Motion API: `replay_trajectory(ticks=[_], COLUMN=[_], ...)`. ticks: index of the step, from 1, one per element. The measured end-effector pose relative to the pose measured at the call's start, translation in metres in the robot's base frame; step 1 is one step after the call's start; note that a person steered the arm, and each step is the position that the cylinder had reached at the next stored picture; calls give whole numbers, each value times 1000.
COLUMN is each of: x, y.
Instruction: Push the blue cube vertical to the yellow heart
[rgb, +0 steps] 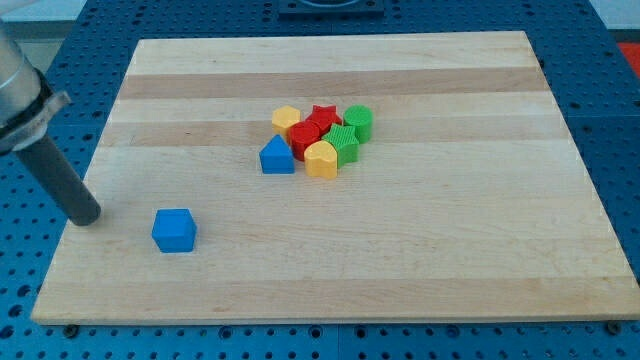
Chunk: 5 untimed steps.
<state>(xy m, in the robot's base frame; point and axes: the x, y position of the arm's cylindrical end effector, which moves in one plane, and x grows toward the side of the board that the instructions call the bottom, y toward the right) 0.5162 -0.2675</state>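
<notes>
My tip (88, 216), a bare rod holding nothing, moves near the board's (450, 270) left edge beside the blue cube (174, 230), well apart from the central yellow heart (321, 159).

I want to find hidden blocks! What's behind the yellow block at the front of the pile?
Behind the front yellow block sit a red block and a ribbed green block, each partly covered. Anything lower between them is hidden.
</notes>
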Motion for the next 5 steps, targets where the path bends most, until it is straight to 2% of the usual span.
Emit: replay_trajectory(ticks=[2,4,5], x=[1,6,24], y=[116,52,94])
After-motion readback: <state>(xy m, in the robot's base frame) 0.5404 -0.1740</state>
